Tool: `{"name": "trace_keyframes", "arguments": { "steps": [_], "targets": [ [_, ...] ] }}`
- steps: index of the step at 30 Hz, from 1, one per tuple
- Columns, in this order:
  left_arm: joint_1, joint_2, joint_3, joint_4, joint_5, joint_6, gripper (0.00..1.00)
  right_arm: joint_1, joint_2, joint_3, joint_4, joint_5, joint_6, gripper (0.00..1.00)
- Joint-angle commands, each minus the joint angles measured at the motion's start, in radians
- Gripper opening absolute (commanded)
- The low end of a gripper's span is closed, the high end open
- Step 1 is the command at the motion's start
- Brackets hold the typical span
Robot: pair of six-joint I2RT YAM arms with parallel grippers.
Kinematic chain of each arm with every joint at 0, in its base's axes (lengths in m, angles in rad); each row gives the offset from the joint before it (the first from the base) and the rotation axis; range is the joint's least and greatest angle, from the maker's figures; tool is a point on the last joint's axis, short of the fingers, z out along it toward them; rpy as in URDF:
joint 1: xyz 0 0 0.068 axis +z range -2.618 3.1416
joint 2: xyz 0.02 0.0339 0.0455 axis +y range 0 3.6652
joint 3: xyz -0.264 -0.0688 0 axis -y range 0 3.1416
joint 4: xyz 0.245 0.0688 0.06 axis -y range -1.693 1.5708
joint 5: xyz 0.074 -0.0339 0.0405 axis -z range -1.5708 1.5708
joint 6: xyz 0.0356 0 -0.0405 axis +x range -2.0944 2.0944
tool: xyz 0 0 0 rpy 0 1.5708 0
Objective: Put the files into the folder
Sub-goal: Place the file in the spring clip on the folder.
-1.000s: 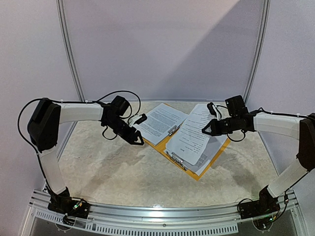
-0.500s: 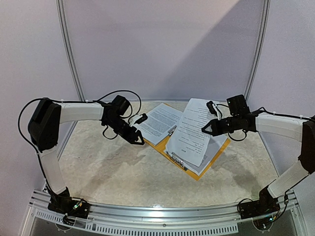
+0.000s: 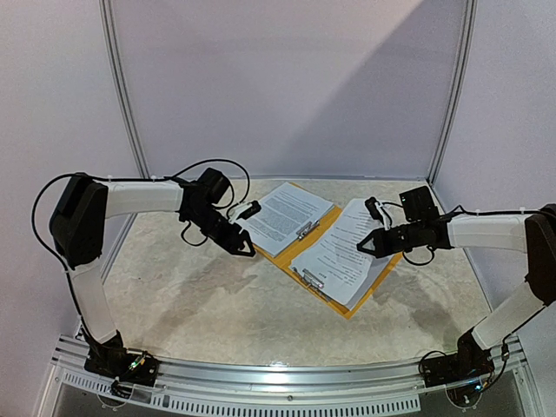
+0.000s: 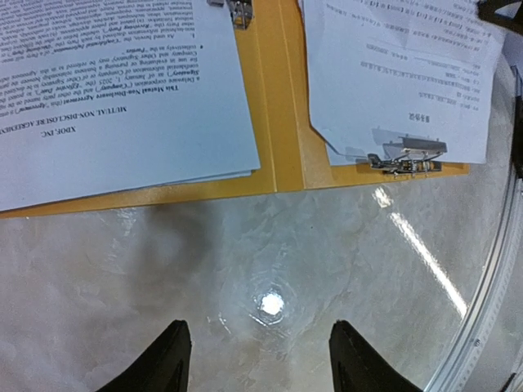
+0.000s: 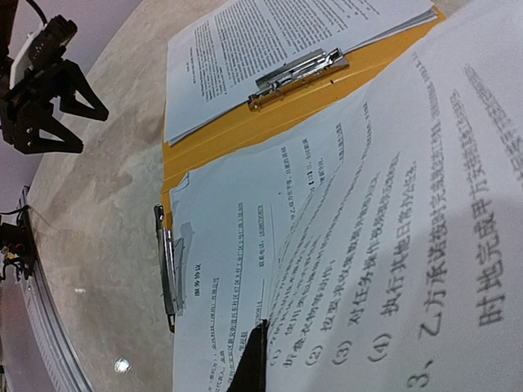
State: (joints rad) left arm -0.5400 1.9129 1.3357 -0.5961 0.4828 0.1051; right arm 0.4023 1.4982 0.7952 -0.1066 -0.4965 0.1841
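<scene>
Folder [image 3: 306, 253] lies open mid-table, both halves carrying files [image 3: 287, 214]; metal clips [image 4: 406, 162] sit by the spine and at the right half's near edge. Bare marble table [image 3: 200, 295] in front and left of it. Left gripper [image 3: 244, 230] hovers just off the folder's left edge, jaws apart, empty. Right gripper [image 3: 372, 245] is pinched on the top sheet [image 3: 340, 252] over the right half, its right edge lifted.

Matt white paper files [image 4: 114, 90] lie on a smooth orange plastic folder [image 4: 286, 122] with shiny metal clips [image 4: 406, 161], atop a glossy marbled bench [image 4: 270, 269].
</scene>
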Motion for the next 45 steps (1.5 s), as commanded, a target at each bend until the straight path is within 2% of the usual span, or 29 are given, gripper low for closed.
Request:
{"name": "trace_keyframes", "arguments": {
  "steps": [1, 6, 12, 28, 38, 45],
  "targets": [
    [-0.017, 0.018, 0.022, -0.01, 0.007, 0.013, 0.6, -0.006, 0.009, -0.012, 0.025, -0.007, 0.01, 0.0],
    [-0.018, 0.018, 0.023, -0.018, 0.005, 0.017, 0.6, -0.007, 0.015, -0.01, 0.014, 0.022, 0.022, 0.04],
    [-0.018, 0.019, 0.024, -0.019, 0.008, 0.018, 0.6, -0.007, 0.017, 0.008, -0.05, 0.064, 0.034, 0.26],
    [-0.019, 0.027, 0.03, -0.025, 0.022, 0.018, 0.59, -0.008, 0.034, 0.033, -0.193, 0.159, 0.058, 0.29],
    [-0.018, 0.029, 0.028, -0.027, 0.024, 0.017, 0.59, -0.006, 0.083, 0.091, -0.286, 0.204, 0.048, 0.48],
    [-0.018, 0.029, 0.033, -0.028, 0.028, 0.016, 0.59, -0.007, 0.087, 0.12, -0.346, 0.22, 0.055, 0.52]
  ]
}}
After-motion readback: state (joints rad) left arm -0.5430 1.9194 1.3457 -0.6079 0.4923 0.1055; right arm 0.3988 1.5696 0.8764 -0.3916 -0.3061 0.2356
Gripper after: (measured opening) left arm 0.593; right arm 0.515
